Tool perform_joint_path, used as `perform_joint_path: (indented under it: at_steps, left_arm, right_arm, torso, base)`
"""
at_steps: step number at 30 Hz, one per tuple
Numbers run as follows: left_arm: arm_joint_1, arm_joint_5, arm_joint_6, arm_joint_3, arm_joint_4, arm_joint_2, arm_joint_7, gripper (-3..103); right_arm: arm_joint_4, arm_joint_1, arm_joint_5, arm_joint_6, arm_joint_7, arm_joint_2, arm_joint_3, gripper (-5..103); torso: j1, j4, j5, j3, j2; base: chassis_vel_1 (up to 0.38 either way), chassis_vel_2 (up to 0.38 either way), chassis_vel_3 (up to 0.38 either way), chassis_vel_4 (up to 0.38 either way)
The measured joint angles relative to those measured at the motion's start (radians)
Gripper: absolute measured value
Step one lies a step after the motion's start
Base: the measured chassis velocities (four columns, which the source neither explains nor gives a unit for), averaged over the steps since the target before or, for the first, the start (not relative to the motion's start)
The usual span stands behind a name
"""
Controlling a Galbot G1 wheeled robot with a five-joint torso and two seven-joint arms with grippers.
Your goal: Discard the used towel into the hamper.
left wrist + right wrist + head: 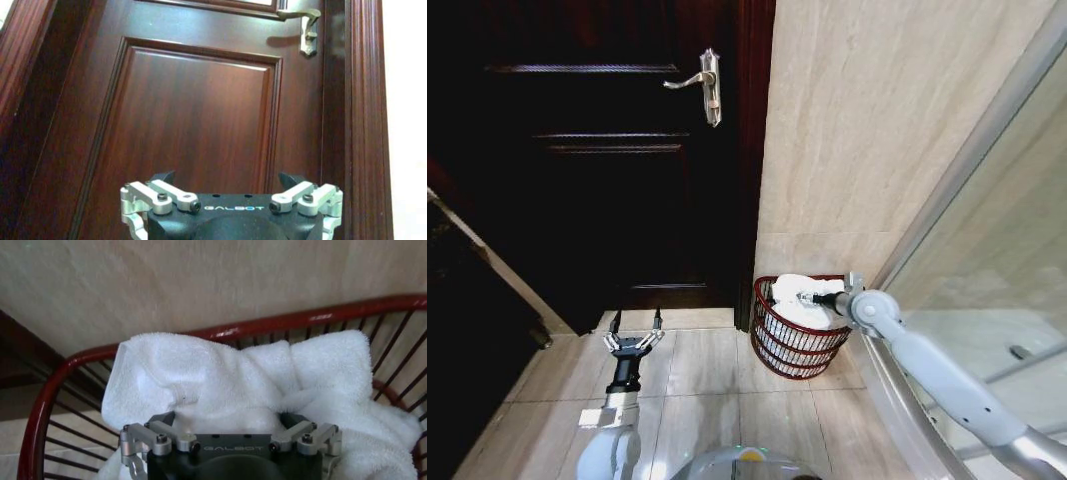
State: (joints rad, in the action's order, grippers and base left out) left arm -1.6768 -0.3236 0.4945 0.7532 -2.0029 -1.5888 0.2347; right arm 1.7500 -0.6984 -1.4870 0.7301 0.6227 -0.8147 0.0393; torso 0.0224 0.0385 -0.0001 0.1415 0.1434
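We stand on a tiled floor (707,375) facing a dark wooden door (597,150) with a metal lever handle (702,85), a beige tiled wall (867,130) to its right and a glass shower screen (987,250) at about three o'clock

The hamper (797,355), a round reddish-brown basket of thin open bars, sits on the floor at roughly one o'clock from us, in the corner where the door frame meets the wall, close to the foot of the shower screen. The white towel (792,295) fills it, heaped above the rim and bulging toward the wall side

Our right arm reaches forward from the four o'clock side, and our right gripper (815,298) is at the top of the hamper, its tip against the towel. In the right wrist view the right gripper (230,422) has its fingers spread wide, and the towel (220,375) lies between and ahead of them in soft folds, with the red rim of the hamper (220,332) curving behind it against the wall. The fingers (162,421) do not pinch any cloth

Our left gripper (635,337) hangs low over the floor at about eleven o'clock, well apart from the hamper, pointing at the door. Its fingers are spread with nothing between them; in the left wrist view the left gripper (227,182) faces the door panel (193,115) and the lever handle (303,25)
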Motion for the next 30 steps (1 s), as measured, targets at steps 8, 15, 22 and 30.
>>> perform_joint_path:
  at_steps: [8, 15, 22, 30]
  left_arm:
    - [0.012, 0.0, 0.006, -0.001, 0.019, 0.003, 0.001, 100]
    - [0.015, -0.002, 0.012, -0.003, 0.026, 0.006, 0.006, 100]
    - [0.02, -0.014, 0.012, -0.003, 0.026, 0.009, 0.003, 100]
    - [0.021, -0.025, 0.006, -0.003, 0.027, 0.01, -0.021, 100]
  right_arm:
    - [-0.027, 0.001, -0.035, 0.0, 0.031, -0.026, 0.029, 100]
    - [-0.051, -0.007, -0.033, 0.0, 0.051, -0.072, 0.026, 100]
    - [0.068, 0.0, 0.022, -0.041, 0.094, -0.066, -0.01, 100]
    - [0.272, -0.128, 0.243, -0.134, 0.078, -0.045, -0.129, 100]
  torso:
    - [-0.001, -0.0001, -0.0001, -0.001, -0.001]
    - [-0.001, -0.0001, 0.0001, -0.002, -0.002]
    - [-0.001, 0.0001, 0.0006, -0.002, -0.003]
    - [-0.001, 0.0, 0.0002, -0.003, -0.003]
  base:
    - [0.0, 0.0, 0.0, 0.0]
    - [0.0, 0.0, 0.0, 0.0]
    - [0.0, 0.0, 0.0, 0.0]
    - [0.0, 0.0, 0.0, 0.0]
